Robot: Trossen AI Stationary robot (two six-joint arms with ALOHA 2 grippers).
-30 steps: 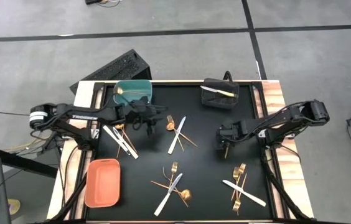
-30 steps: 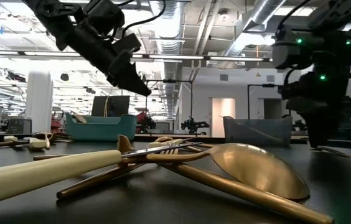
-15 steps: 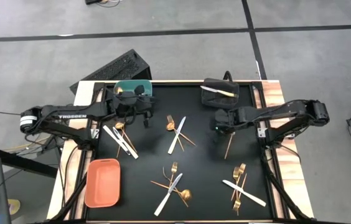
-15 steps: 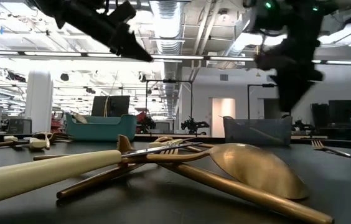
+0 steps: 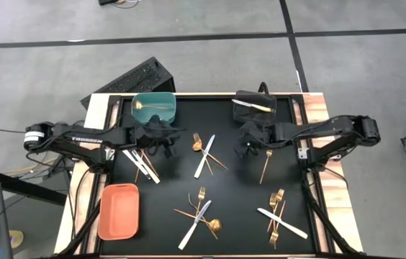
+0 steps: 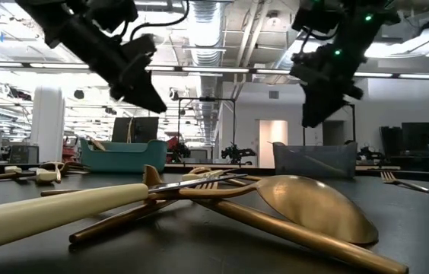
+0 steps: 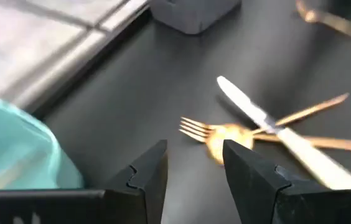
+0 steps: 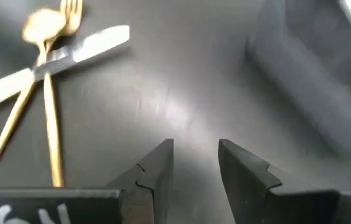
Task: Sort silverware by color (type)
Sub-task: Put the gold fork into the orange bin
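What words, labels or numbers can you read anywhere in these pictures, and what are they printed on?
"TROSSEN", in white, only partly legible: on the left arm in the high view.
White marks on the left tool's housing in the left wrist view: cut off, unreadable.
White marks on the right tool's housing in the right wrist view: cut off, unreadable.
No print shows on the silverware, the teal bin, the orange bin or the black bin.

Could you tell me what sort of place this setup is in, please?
Probably a robotics lab or open workshop: ceiling ducts are exposed, two arms work at a table of scattered silverware, on a bare concrete floor.
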